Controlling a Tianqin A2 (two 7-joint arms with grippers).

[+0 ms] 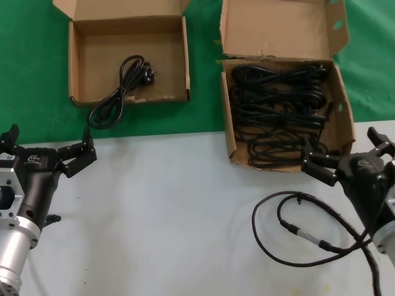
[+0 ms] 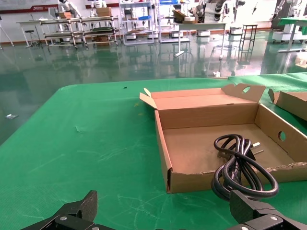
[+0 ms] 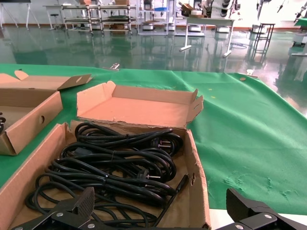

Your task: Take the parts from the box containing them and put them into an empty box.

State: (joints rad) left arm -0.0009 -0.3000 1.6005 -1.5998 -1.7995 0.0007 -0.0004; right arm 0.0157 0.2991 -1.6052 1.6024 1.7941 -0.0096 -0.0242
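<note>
The larger cardboard box (image 1: 343, 108) at the back right holds several black coiled power cords (image 1: 278, 105). They also show in the right wrist view (image 3: 120, 163), inside the box (image 3: 197, 184). The shallow square box (image 1: 74, 61) at the back left holds one cord (image 1: 126, 83), whose loops hang out over the front wall onto the green mat. That cord (image 2: 240, 165) and box (image 2: 206, 115) show in the left wrist view. My left gripper (image 1: 49, 145) (image 2: 164, 206) is open and empty, on the near side of the shallow box. My right gripper (image 1: 345, 151) (image 3: 162, 201) is open and empty at the larger box's near right corner.
A thin black cable with a metal connector (image 1: 296, 229) loops on the white table (image 1: 173, 216) beside my right arm. The boxes stand on a green mat (image 1: 37, 80). The larger box's lid lies open behind it.
</note>
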